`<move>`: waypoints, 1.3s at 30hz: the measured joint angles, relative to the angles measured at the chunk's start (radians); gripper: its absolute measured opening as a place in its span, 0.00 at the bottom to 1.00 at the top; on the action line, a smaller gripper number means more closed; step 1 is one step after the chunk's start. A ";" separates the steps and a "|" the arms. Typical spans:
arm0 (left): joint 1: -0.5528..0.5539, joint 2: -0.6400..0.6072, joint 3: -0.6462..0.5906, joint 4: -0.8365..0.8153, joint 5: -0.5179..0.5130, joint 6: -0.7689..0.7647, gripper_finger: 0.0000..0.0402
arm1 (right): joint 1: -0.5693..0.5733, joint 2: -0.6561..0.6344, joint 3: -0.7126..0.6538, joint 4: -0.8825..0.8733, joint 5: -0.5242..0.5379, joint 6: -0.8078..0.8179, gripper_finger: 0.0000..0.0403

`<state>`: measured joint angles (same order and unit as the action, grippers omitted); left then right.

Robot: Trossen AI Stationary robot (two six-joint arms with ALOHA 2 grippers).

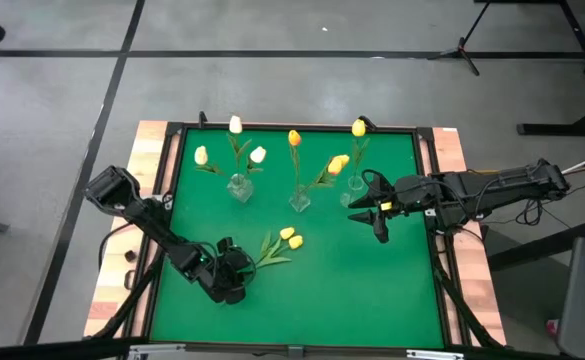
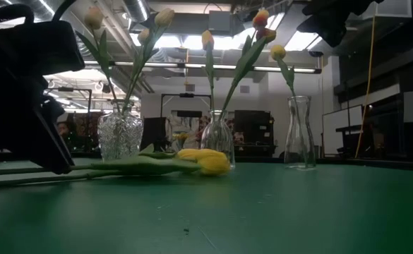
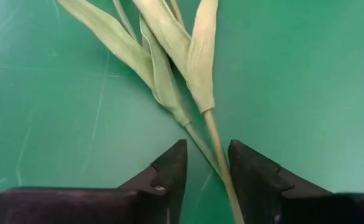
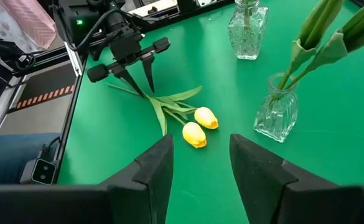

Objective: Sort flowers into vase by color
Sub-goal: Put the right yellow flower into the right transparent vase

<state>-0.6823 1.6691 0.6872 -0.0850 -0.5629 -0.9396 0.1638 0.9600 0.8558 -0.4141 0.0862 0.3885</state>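
Overhead, two yellow tulips (image 1: 290, 238) lie flat on the green counter (image 1: 392, 290), bud heads toward the middle vase (image 1: 300, 200), stems running back toward the left end effector (image 1: 234, 276), which sits partway along them, just behind the leaves; their long axis slants from the near-left corner up toward the row of three vases. Well apart on the other side, the right end effector (image 1: 380, 222) hovers beside the right vase (image 1: 355, 186), so the left arm is plainly the nearer one

At counter height, the two yellow heads (image 2: 205, 161) rest on the surface in front of the middle vase (image 2: 216, 143), leaves trailing toward the dark bulk of the left arm (image 2: 22, 92); how the fingers meet the stems is hidden here

From the left wrist, the detail the other views lack: the fingers (image 3: 169, 171) stand slightly spread, straddling the thin stems (image 3: 214, 143), which run between them lengthwise, seemingly not yet pinched

From the right wrist, its own fingers (image 4: 154, 165) are spread and empty above the counter, looking across at the tulips (image 4: 199, 126) and the left end effector (image 4: 139, 78) poised over their stems near the leaves
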 joint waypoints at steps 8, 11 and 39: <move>0.005 0.000 0.000 0.007 0.000 0.005 0.07 | 0.000 0.000 0.000 0.000 0.000 0.005 0.39; 0.005 0.000 0.000 0.016 -0.002 0.007 0.02 | 0.000 0.000 0.000 0.000 -0.001 0.006 0.39; 0.006 -0.135 0.000 0.315 -0.195 0.255 0.00 | 0.002 -0.038 0.000 0.178 -0.237 -0.025 0.39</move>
<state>-0.6762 1.5340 0.6872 0.2300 -0.7581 -0.6848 0.1658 0.9220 0.8558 -0.2359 -0.1508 0.3637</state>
